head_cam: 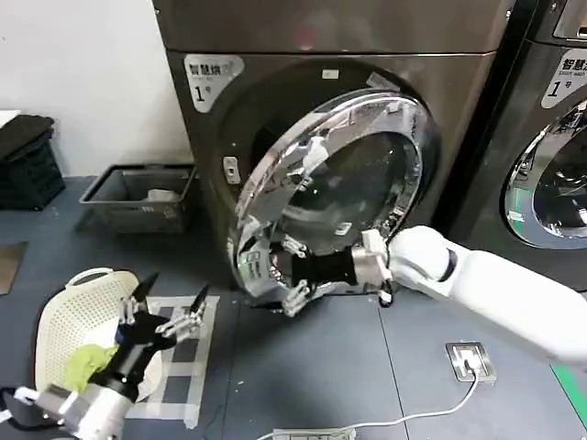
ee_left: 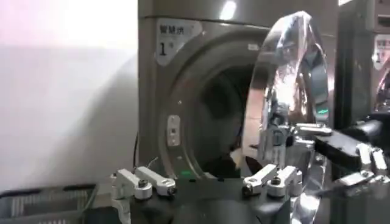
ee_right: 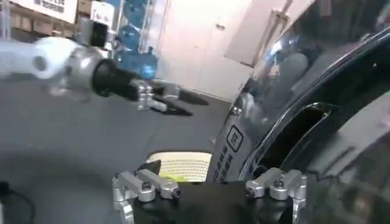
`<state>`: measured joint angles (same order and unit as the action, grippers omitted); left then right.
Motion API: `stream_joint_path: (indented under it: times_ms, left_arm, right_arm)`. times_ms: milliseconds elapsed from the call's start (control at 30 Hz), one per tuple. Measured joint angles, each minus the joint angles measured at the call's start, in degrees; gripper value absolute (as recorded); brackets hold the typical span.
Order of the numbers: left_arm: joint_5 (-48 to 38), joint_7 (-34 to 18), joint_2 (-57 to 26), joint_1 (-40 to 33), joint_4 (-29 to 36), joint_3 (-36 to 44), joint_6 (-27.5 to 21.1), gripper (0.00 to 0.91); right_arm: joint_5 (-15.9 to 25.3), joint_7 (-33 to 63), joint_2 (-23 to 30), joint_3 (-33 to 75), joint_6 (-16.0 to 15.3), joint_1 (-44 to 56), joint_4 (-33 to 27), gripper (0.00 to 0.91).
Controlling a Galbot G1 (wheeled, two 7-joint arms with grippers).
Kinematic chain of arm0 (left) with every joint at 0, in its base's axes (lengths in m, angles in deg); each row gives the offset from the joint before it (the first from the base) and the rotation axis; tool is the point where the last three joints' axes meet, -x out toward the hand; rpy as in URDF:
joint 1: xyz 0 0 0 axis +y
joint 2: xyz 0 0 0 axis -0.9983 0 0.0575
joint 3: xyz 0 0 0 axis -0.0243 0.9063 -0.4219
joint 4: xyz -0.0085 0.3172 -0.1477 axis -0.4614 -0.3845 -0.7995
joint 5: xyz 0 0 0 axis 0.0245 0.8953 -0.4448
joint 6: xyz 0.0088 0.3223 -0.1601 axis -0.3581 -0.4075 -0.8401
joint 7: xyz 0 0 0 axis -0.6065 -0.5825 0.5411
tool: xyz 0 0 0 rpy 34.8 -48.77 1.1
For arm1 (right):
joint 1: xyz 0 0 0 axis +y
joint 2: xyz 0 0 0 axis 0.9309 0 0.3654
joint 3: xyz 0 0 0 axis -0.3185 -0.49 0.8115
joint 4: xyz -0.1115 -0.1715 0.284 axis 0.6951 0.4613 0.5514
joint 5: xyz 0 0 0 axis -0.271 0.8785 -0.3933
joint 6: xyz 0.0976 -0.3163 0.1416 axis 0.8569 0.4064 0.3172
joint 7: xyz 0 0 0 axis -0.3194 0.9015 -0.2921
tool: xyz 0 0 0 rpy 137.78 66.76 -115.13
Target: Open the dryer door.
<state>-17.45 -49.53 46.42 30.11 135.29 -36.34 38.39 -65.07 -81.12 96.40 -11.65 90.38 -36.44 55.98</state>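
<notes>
Dryer door [head_cam: 344, 179] stands ajar; right gripper [head_cam: 292, 275], jaws spread, straddles its rim at 7 o'clock. Left gripper [head_cam: 165, 307] hovers apart, jaws spread.

The dryer door [head_cam: 335, 183] stands swung out before the machine, the right end effector [head_cam: 286, 272] at its lower rim. On the floor [head_cam: 348, 367], the left end effector [head_cam: 167, 307] hovers left of the door, over a basket [head_cam: 78, 316]; a tray [head_cam: 138, 197] lies by the wall behind.
</notes>
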Motion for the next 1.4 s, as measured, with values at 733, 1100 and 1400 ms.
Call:
stream_joint_path:
  times_ms: [733, 1100, 1400]
  left_arm:
    - [-8.59, 3.78, -12.79, -11.23, -7.55, 1.56, -2.4, 0.907]
    - [-16.9, 6.33, -22.31, -21.57, -13.11, 8.75, -3.77, 0.907]
    - [-16.83, 8.87, -26.71, -29.8, -16.01, 17.21, -3.07, 0.907]
  right_arm:
    - [-3.8, -15.6, -10.6, 6.76, 3.2, 6.53, 3.94, 0.907]
    - [-4.59, -19.57, -16.29, 13.68, 3.55, 13.35, 6.59, 0.907]
    - [-4.0, -22.34, -21.15, 28.97, 4.79, 27.65, 7.9, 0.907]
